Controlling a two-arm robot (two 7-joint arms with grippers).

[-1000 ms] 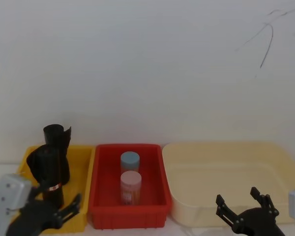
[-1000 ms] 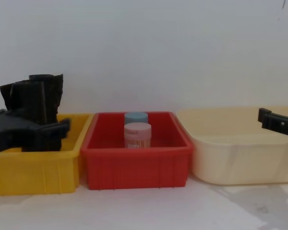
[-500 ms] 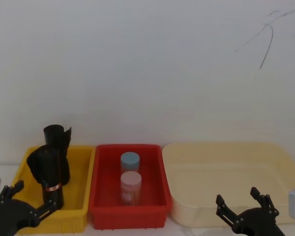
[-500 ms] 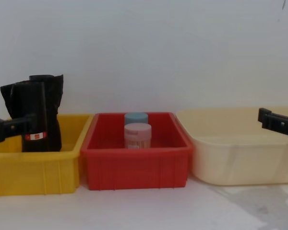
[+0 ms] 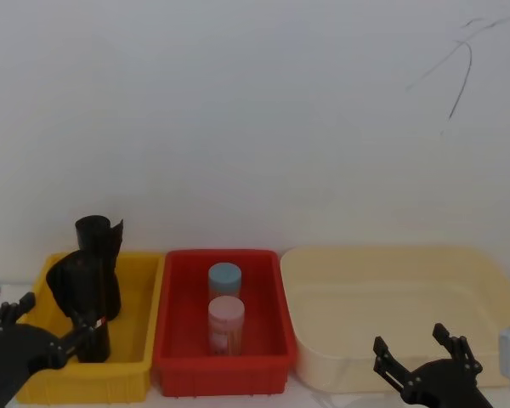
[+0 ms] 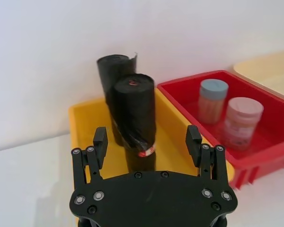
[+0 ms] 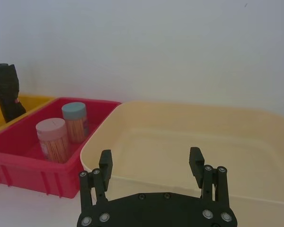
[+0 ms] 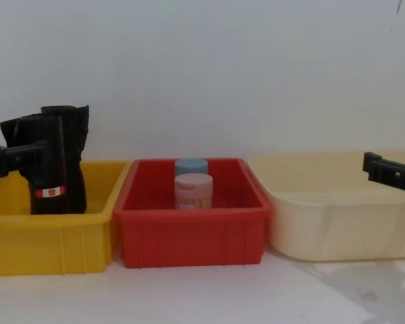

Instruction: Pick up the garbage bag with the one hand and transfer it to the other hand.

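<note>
The garbage bag (image 5: pixel 89 289) is a black roll with a red-and-white label band. It stands upright in the yellow bin (image 5: pixel 140 293) at the left. It shows from the side as the garbage bag (image 8: pixel 54 177) and close up as the garbage bag (image 6: pixel 135 113). My left gripper (image 5: pixel 55 319) is open just in front of the bin, with the roll straight ahead of its fingers and apart from them. One finger of the left gripper (image 8: pixel 13 156) crosses in front of the roll. My right gripper (image 5: pixel 425 355) hangs open and empty before the cream tub.
A taller black roll (image 5: pixel 99 234) with a ragged top stands right behind the garbage bag. The red bin (image 5: pixel 272 340) in the middle holds a blue-lidded jar (image 5: pixel 224 279) and a pink-lidded jar (image 5: pixel 226 321). A wide cream tub (image 5: pixel 391 289) sits at the right.
My left gripper, which was down around the roll a second ago, has drawn back to the left and now sits a little higher. The roll stays in the bin. The right arm has not moved.
</note>
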